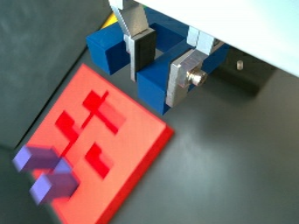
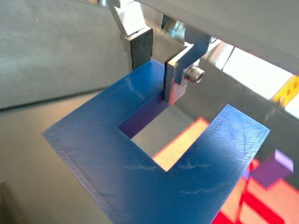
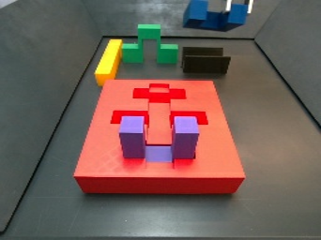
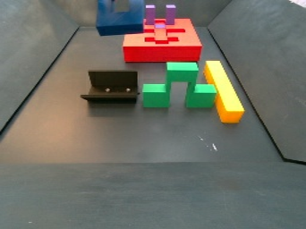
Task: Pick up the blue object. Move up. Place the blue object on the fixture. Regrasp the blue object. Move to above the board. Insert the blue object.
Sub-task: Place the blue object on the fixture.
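Observation:
The dark blue U-shaped blue object [image 2: 140,149] hangs in the air, high above the floor in both side views [image 3: 207,12] [image 4: 116,16]. My gripper [image 1: 162,68] is shut on one of its prongs, one finger in the slot and the other on the outer face, also seen in a wrist view [image 2: 160,66]. In the side views the gripper is cut off by the frame's top edge. The black fixture [image 3: 205,61] [image 4: 110,87] stands bare on the floor. The red board [image 3: 157,131] [image 1: 111,149] lies flat with open cut-outs in its top.
A purple U-shaped block [image 3: 157,139] [image 4: 159,12] sits in the board's cut-out. A green stepped block [image 3: 153,42] [image 4: 180,85] and a yellow bar [image 3: 109,59] [image 4: 223,89] lie on the floor near the fixture. Sloping grey walls enclose the floor.

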You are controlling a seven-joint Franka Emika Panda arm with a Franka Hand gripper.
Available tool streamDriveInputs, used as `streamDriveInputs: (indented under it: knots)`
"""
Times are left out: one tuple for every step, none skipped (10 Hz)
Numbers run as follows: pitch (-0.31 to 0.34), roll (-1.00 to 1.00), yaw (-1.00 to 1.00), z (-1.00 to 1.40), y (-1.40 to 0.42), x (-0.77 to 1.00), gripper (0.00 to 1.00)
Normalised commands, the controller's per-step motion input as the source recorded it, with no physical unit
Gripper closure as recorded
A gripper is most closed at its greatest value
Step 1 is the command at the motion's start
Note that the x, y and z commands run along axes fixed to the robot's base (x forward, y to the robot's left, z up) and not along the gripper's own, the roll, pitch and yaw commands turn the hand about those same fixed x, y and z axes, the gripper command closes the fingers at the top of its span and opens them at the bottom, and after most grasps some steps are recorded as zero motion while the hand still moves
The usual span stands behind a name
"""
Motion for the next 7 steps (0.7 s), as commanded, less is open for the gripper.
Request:
streamDriveInputs:
  knots:
    - [-0.217,-0.92,0.07,0.0,0.01,0.5,1.0]
    - [-0.123,-0.88,0.05,0.04,0.07,0.56,1.0]
    - [0.0,-0.74,0.05,0.24,0.29,0.63,1.0]
    - [0.143,-0.55,0.02,0.28,0.4,0.68,1.0]
    - [0.226,-0.36,0.0,0.19,0.5,0.71,1.0]
    - [0.217,-0.3,0.0,0.05,0.55,0.72,1.0]
    - [0.214,-0.14,0.0,0.0,0.62,0.69,1.0]
